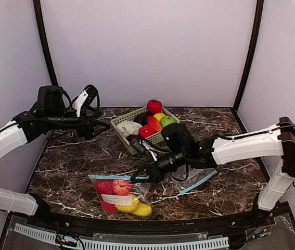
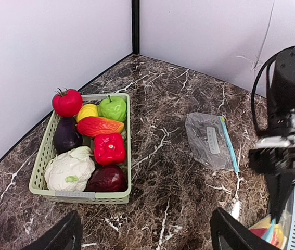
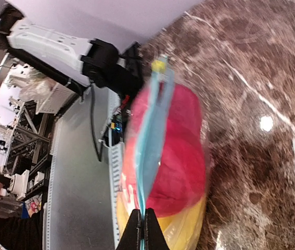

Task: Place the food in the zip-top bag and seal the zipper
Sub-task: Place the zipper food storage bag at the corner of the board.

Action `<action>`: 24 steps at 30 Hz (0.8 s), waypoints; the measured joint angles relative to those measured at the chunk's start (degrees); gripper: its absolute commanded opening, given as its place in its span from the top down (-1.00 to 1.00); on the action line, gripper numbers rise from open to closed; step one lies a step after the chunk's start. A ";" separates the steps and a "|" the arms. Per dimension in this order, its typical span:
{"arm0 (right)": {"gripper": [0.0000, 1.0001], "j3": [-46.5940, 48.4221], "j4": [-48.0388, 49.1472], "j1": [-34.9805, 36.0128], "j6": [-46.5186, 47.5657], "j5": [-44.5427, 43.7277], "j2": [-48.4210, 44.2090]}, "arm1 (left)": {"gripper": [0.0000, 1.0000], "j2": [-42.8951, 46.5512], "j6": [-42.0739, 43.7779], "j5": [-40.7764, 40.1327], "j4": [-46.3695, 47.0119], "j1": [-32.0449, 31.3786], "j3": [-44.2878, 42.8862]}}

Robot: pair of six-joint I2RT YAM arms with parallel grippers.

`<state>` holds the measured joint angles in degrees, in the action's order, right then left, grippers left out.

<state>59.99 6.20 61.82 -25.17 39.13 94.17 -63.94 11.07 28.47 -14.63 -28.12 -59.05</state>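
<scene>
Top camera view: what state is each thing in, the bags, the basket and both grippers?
Filled zip-top bag, holds food, zipper edge pinched.
Spare zip-top bag, empty, lying flat.
Basket, upright, full of more food.
Left gripper, open, empty.
Right gripper, shut on the filled one's zipper edge.

Both arms share one build: smooth white shell links joined by black joint housings. The left arm (image 1: 4, 140), at 9 o'clock in the top view, has black cables (image 1: 96, 99) looping round its dark wrist block (image 1: 51, 99). The right arm (image 1: 246, 146), at 3 o'clock, wears a black elbow housing (image 1: 293, 148) with a thin cable arching over it — its fingers (image 3: 135, 234) are slim black wedges.
</scene>
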 measured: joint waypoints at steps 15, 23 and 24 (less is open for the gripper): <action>-0.14 2.56 -14.78 -5.60 0.61 -19.30 5.57 | -0.72 -2.10 -0.98 -1.51 0.04 0.00 0.02; -0.67 3.52 -18.95 -6.84 1.66 -27.41 1.81 | -0.77 -3.04 -1.84 -3.52 0.13 0.04 0.20; -0.71 3.37 -19.69 -7.30 1.57 -28.70 0.39 | -0.78 -3.04 -2.19 -4.39 0.15 0.20 0.20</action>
<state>63.35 -13.50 54.52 -23.59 10.44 94.56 -66.98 8.88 24.08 -14.48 -27.92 -58.85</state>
